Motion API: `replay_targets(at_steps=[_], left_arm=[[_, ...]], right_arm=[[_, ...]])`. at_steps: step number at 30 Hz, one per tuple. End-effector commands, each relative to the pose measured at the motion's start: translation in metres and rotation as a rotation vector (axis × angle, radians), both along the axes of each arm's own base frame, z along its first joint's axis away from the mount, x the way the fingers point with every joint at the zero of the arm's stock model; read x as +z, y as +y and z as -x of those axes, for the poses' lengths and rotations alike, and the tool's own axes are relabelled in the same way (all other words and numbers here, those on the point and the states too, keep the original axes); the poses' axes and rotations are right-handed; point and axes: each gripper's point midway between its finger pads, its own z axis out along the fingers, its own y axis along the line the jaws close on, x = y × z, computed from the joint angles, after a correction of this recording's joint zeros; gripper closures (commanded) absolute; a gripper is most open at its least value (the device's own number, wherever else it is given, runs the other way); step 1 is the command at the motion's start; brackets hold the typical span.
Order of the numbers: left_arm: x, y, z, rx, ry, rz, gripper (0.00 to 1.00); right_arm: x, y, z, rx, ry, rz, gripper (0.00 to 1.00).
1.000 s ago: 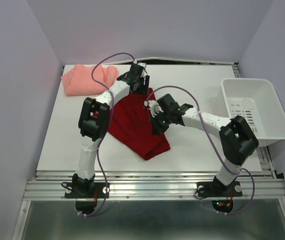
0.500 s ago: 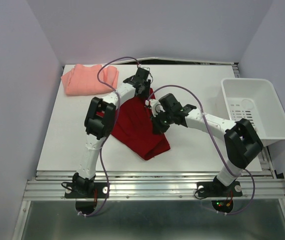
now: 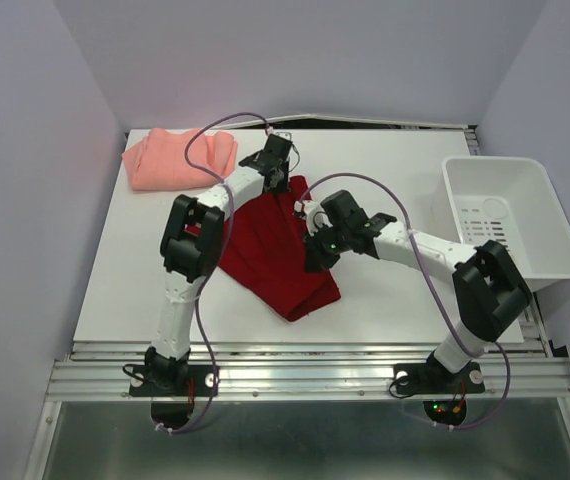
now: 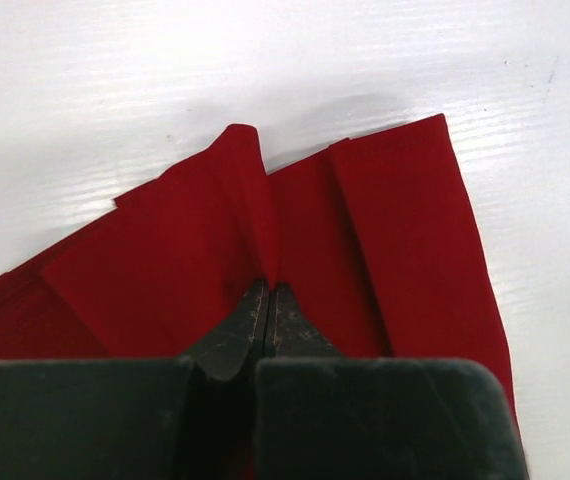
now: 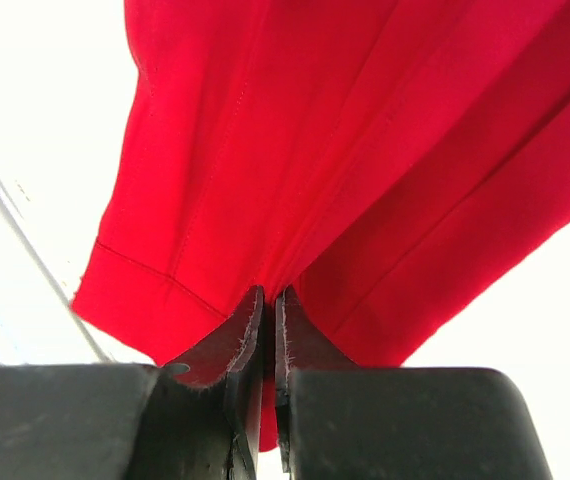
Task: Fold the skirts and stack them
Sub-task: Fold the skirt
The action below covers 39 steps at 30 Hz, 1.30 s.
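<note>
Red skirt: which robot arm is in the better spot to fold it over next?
Probably left. The left gripper is shut on the far end of the red skirt, whose cloth spreads toward the robot, so it could pull that end over. The right gripper only pinches a side edge.

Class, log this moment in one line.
left gripper: shut on deep red pleated cloth skirt | right gripper: shut on same skirt | salmon-pink cloth skirt: apart, far-left corner

Soft, even light falls from overhead, leaving only faint shadows on the white table (image 3: 125, 280). The right wrist view blows out to glaring white around the red skirt (image 5: 365, 150), and its nearest foreground is blurred.
</note>
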Motion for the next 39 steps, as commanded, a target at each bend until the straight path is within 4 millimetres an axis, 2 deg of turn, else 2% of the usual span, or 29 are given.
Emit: replay_targets(at_steps=[1, 4, 7, 11, 12, 13, 15, 16, 17, 18, 20, 22, 24, 25, 26, 28, 30, 31, 33, 34, 35, 36, 37, 38, 39], left_arm=[[0.120, 0.009, -0.007, 0.040, -0.225, 0.132, 1.00], [0.145, 0.002, 0.004, 0.016, -0.254, 0.170, 1.00], [0.160, -0.024, 0.018, -0.045, -0.284, 0.180, 1.00], [0.161, -0.048, 0.021, -0.088, -0.301, 0.172, 1.00], [0.157, -0.052, 0.019, -0.088, -0.294, 0.174, 1.00], [0.138, -0.054, 0.016, -0.086, -0.259, 0.154, 1.00], [0.134, -0.061, 0.009, -0.089, -0.254, 0.159, 1.00], [0.117, -0.063, 0.005, -0.088, -0.233, 0.145, 1.00], [0.111, -0.065, 0.003, -0.090, -0.227, 0.146, 1.00], [0.096, -0.069, 0.000, -0.094, -0.205, 0.142, 1.00], [0.084, -0.072, -0.002, -0.088, -0.186, 0.137, 1.00], [0.064, -0.069, -0.005, -0.068, -0.160, 0.113, 0.96], [0.056, -0.060, -0.011, -0.030, -0.163, 0.083, 0.95], [0.048, -0.053, -0.015, -0.012, -0.146, 0.079, 0.89], [0.047, -0.049, -0.018, -0.007, -0.143, 0.080, 0.87], [0.049, -0.044, -0.022, 0.002, -0.151, 0.079, 0.73], [0.054, -0.040, -0.023, -0.003, -0.161, 0.086, 0.62], [0.064, -0.040, -0.022, -0.020, -0.180, 0.092, 0.48], [0.073, -0.043, -0.013, -0.066, -0.179, 0.112, 0.38], [0.103, -0.045, -0.011, -0.087, -0.235, 0.142, 0.30], [0.116, -0.046, -0.007, -0.108, -0.258, 0.162, 0.23], [0.116, -0.045, 0.004, -0.141, -0.254, 0.170, 0.15], [0.156, -0.043, 0.011, -0.158, -0.333, 0.206, 0.02], [0.168, -0.039, 0.016, -0.170, -0.352, 0.209, 0.02], [0.187, -0.029, 0.028, -0.182, -0.383, 0.207, 0.02]], right_arm=[[0.015, 0.005, 0.021, -0.026, 0.082, -0.098, 0.99], [0.008, -0.003, 0.031, -0.038, 0.106, -0.087, 0.99], [0.009, -0.007, 0.039, -0.057, 0.125, -0.092, 0.99], [0.000, -0.013, 0.045, -0.096, 0.159, -0.074, 0.99], [-0.002, -0.014, 0.045, -0.104, 0.164, -0.070, 0.99], [-0.004, -0.018, 0.042, -0.125, 0.172, -0.068, 0.99], [-0.007, -0.022, 0.042, -0.148, 0.193, -0.065, 0.99], [-0.009, -0.023, 0.044, -0.150, 0.201, -0.063, 0.99], [-0.012, -0.027, 0.043, -0.164, 0.207, -0.055, 0.99], [-0.013, -0.028, 0.043, -0.169, 0.208, -0.053, 0.99], [-0.017, -0.032, 0.043, -0.179, 0.220, -0.046, 0.99], [-0.019, -0.035, 0.041, -0.189, 0.221, -0.037, 0.99], [-0.020, -0.039, 0.037, -0.197, 0.215, -0.033, 0.99], [-0.023, -0.044, 0.035, -0.212, 0.220, -0.023, 0.99], [-0.024, -0.045, 0.035, -0.211, 0.222, -0.017, 0.99], [-0.029, -0.051, 0.031, -0.232, 0.249, 0.002, 0.99], [-0.031, -0.053, 0.029, -0.245, 0.261, 0.010, 0.99], [-0.032, -0.053, 0.029, -0.241, 0.263, 0.011, 0.99], [-0.033, -0.053, 0.026, -0.245, 0.275, 0.009, 0.99], [-0.032, -0.052, 0.028, -0.239, 0.285, 0.003, 0.99], [-0.030, -0.051, 0.029, -0.229, 0.290, -0.006, 0.99], [-0.029, -0.049, 0.031, -0.221, 0.297, -0.014, 0.99], [-0.027, -0.048, 0.032, -0.215, 0.305, -0.023, 0.99], [-0.025, -0.047, 0.033, -0.212, 0.310, -0.033, 0.99], [-0.022, -0.046, 0.033, -0.220, 0.312, -0.039, 0.95]])
